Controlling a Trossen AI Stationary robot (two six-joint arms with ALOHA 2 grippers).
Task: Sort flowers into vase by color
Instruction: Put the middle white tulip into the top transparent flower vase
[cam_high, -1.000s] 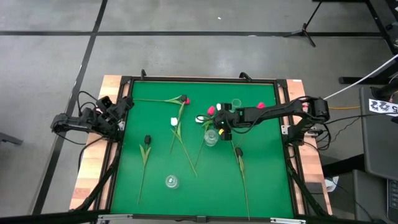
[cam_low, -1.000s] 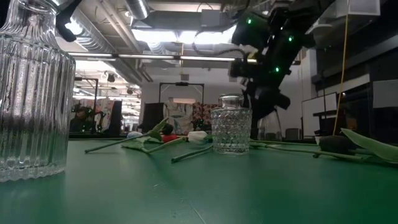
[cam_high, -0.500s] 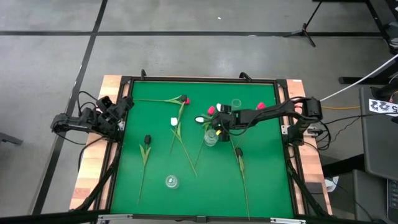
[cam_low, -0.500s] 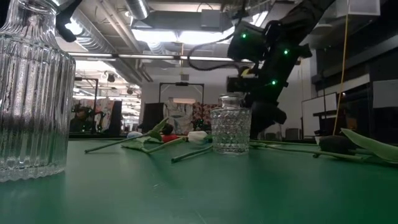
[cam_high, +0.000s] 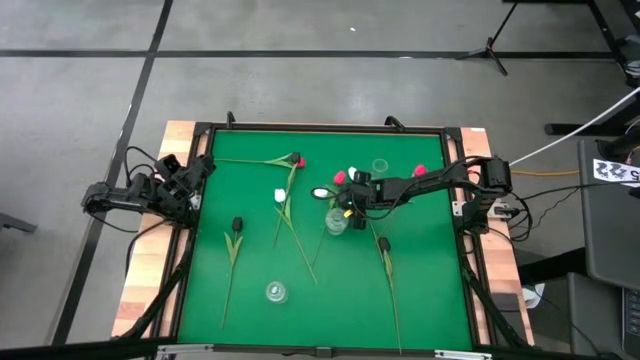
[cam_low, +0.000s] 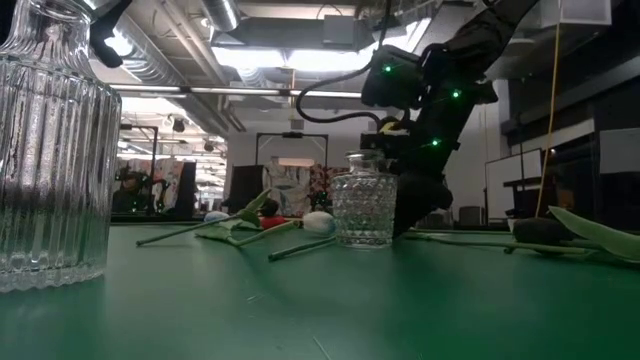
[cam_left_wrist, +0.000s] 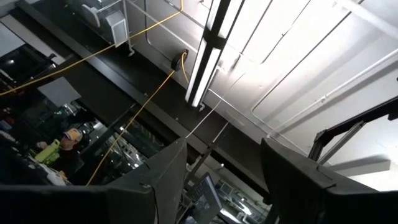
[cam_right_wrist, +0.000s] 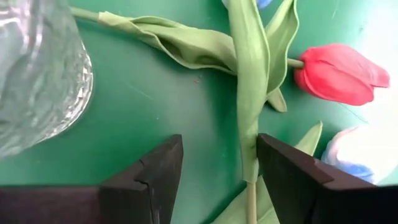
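Observation:
Several tulips lie flat on the green mat: pink heads, white heads, dark heads. My right gripper is open and low over the mat beside the small cut-glass vase. In the right wrist view its fingers straddle a green stem and leaf, with a pink head, a white head and the vase close by. My left gripper waits at the table's left edge, open. My right gripper stands from above over a tulip's stem, one finger on each side, with the stem lying along the mat close to one finger. I cannot tell whether that finger touches it.
A ribbed glass vase stands near the table's near edge and looms large in the low view. A third small vase stands toward the far edge. Stems cross the mat's middle. A raised dark frame rims the mat.
My right gripper has moved down beside the cut-glass vase, to just over the tulips there. The vase and the stem lying by it have slid a little toward the table's left.

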